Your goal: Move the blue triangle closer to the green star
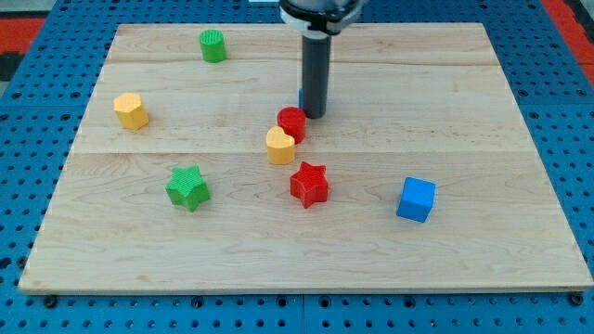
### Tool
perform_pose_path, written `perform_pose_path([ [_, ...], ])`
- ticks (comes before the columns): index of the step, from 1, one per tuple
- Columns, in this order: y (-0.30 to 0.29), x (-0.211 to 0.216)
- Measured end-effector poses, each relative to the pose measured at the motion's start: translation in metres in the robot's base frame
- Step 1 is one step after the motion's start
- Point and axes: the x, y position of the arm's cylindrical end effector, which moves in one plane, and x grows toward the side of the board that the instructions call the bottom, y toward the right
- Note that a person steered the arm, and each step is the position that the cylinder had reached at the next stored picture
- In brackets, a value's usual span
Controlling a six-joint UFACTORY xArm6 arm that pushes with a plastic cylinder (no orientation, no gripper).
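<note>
The green star [188, 187] lies at the lower left of the wooden board. Only a thin blue sliver of the blue triangle [301, 96] shows at the left side of my rod; the rest is hidden behind it. My tip [316, 115] rests on the board near the middle, just above and to the right of the red round block [291, 123]. The green star is far down and to the left of my tip.
A yellow heart-like block [280, 146] touches the red round block from below. A red star [309, 184] lies under them. A blue cube [416, 199] sits at the lower right, a yellow block [132, 110] at the left, a green round block [213, 45] at the top left.
</note>
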Motion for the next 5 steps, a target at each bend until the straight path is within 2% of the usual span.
perform_pose_path([
  [2,0.081,-0.027],
  [3,0.045,-0.036],
  [4,-0.033,-0.024],
  [5,0.012,-0.034],
])
